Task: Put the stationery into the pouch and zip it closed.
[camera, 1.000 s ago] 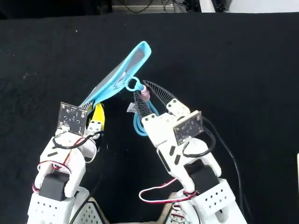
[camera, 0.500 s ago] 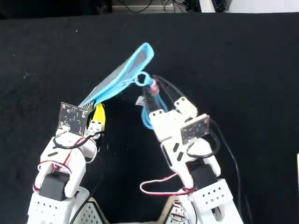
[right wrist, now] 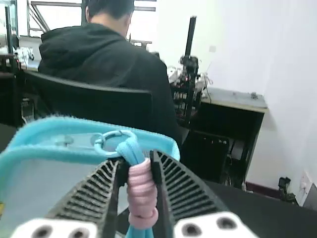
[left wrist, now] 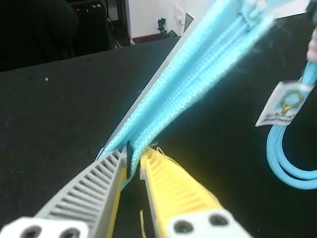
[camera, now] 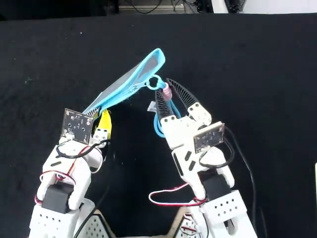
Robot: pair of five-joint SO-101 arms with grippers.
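Note:
A light blue pouch (camera: 130,83) with a clear mesh side is held up off the black table, tilted from the left arm toward the far middle. My left gripper (camera: 99,117), with one grey and one yellow finger, is shut on the pouch's near end (left wrist: 130,154). A blue ring (camera: 153,82) on the zipper joins a blue cord with a pink bead (camera: 167,91). My right gripper (camera: 170,96) is shut on that bead (right wrist: 140,191). The cord's blue loop (left wrist: 292,163) and a small white tag (left wrist: 279,104) hang below. The zipper line (left wrist: 198,69) looks joined along its length.
The black table (camera: 247,74) spreads open around both arms. Red, white and black cables (camera: 171,201) trail near the right arm's base. A dark chair and a desk with equipment stand in the room behind the pouch.
My right gripper has moved away from me and to the right, drawing the zipper cord along the pouch toward its far end. The left arm has kept still.

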